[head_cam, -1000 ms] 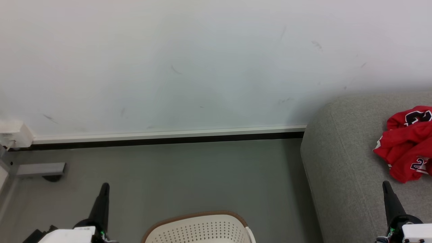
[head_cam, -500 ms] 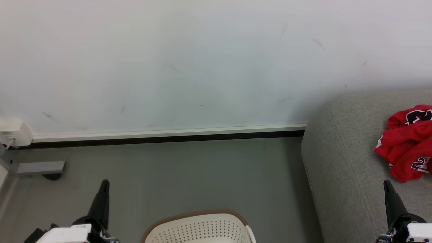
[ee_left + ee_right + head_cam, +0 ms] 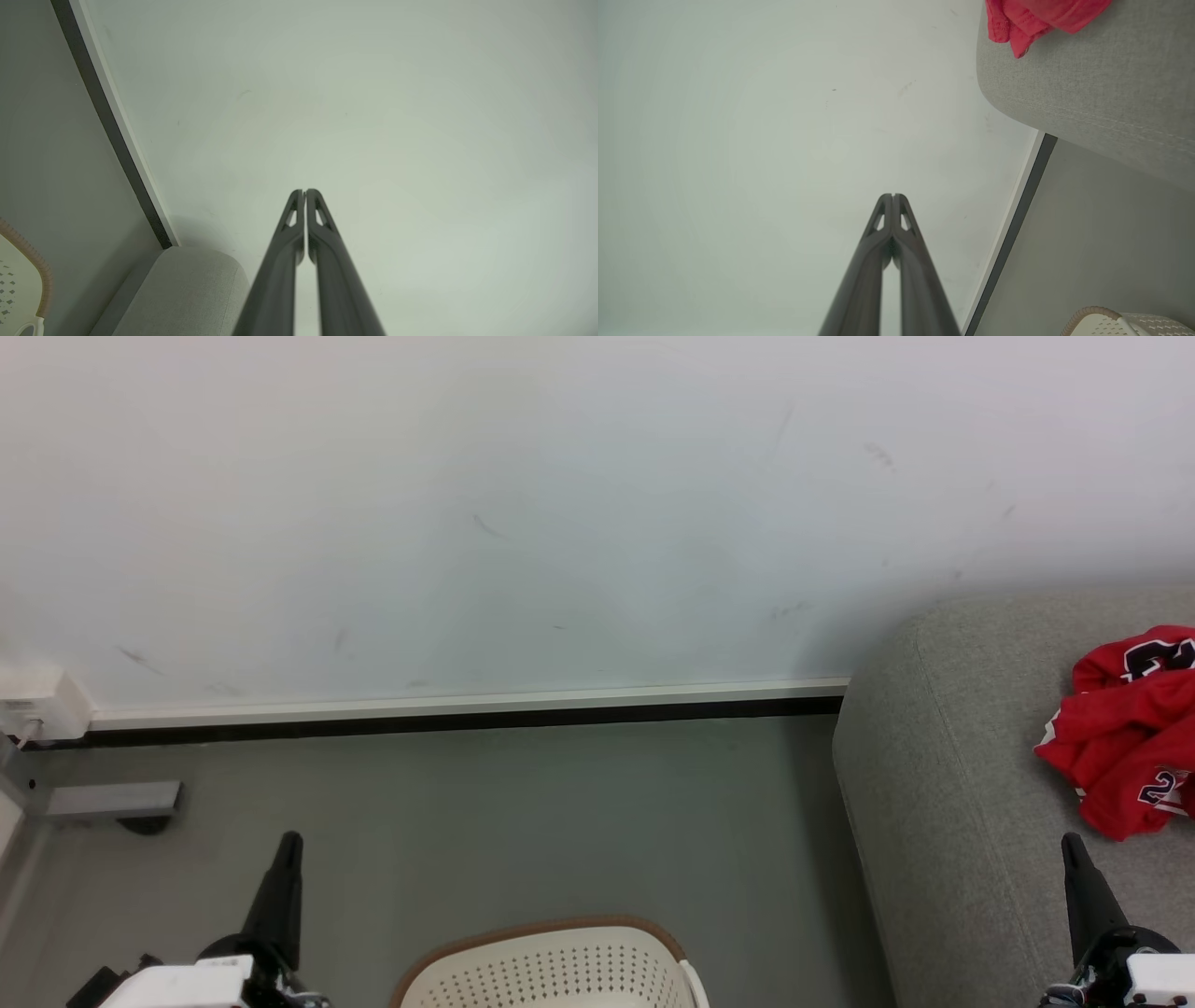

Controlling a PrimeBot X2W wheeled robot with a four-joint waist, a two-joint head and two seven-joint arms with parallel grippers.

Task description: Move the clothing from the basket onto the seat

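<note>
Head view — where's the clothing (image 3: 1125,737)? (M)

Red, bunched up on the seat (image 3: 934,803), right edge of frame at mid-height. Right wrist view has a corner of it at upper right, also on the seat. (R)

And the basket (image 3: 551,963)? (M)

Bottom centre, long axis running left-right. Its far wall shows nothing red. The rest is cut off by the bottom edge, so can't tell if it's emptied. (R)

Grippers? (M)

Lower left is the left gripper (image 3: 289,845). Lower right, over the seat, is the right gripper (image 3: 1072,845). Both have fingers pressed together and hold nothing; wrist views agree. Both point up-frame at the wall. The basket sits between them, below their tips. (R)

Which arm, if another pick is needed? (M)

My call: left — it's near the rim. Right is well apart from the basket, nearer the clothing. Either would have to tip down toward the bottom of frame first. (R)
</note>
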